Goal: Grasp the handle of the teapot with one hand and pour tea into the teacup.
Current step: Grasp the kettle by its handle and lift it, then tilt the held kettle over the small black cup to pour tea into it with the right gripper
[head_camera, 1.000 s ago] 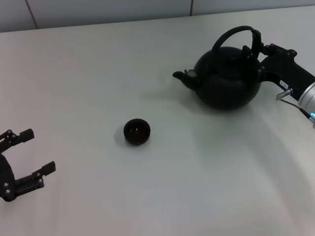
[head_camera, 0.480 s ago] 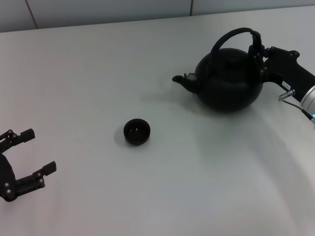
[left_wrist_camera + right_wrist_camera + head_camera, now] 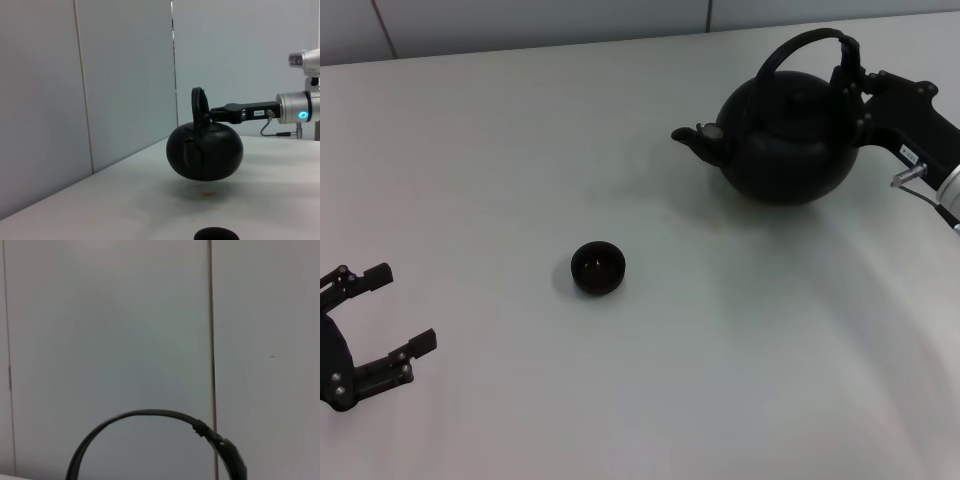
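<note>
the right hand (image 3: pixel 848 85) stays clamped on the handle (image 3: pixel 798 42); over the past second the teapot (image 3: pixel 785 142) has risen clear of the surface (image 3: pixel 620 140), well apart from the teacup (image 3: pixel 598 268). carrying comes next. the left hand (image 3: pixel 365 335) rests open.

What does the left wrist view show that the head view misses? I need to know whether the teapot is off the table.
Only the left wrist view shows a gap under the teapot, with its shadow on the table: it hangs lifted. Only the head view shows the open left end effector parked at the near left, and the spout pointing toward the teacup. Both show the right end effector shut on the handle.
</note>
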